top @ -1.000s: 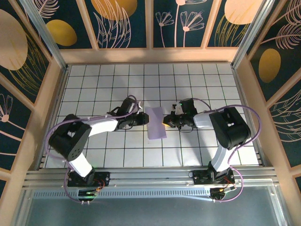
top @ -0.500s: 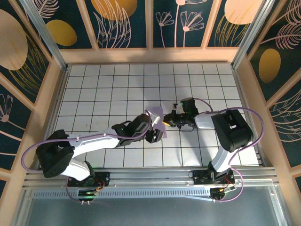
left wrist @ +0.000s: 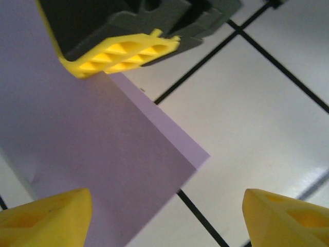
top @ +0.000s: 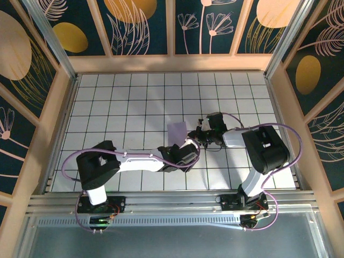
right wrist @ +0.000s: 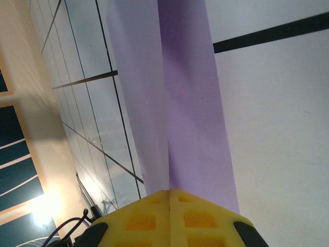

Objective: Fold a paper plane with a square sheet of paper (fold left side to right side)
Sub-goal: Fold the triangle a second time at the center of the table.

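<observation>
Top external | one paper sheet [top: 177, 131]; left tool [top: 188, 153] spread; right tool [top: 191, 137] pinching it

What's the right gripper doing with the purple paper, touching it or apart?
Touching. In the right wrist view the right gripper is shut with the purple paper running out from between its fingertips.

The overhead view is evenly bright and sharp; the white gridded tabletop [top: 129, 102] carries only soft, short shadows beneath the arms. In the left wrist view the yellow ribbed fingertips [left wrist: 46, 218] at the bottom corners are blurred, while the lavender-purple square sheet of paper [left wrist: 103, 154] stays fairly crisp. In the right wrist view a warm glare blooms at lower left, and the tiles take a bluish sheen.
</observation>
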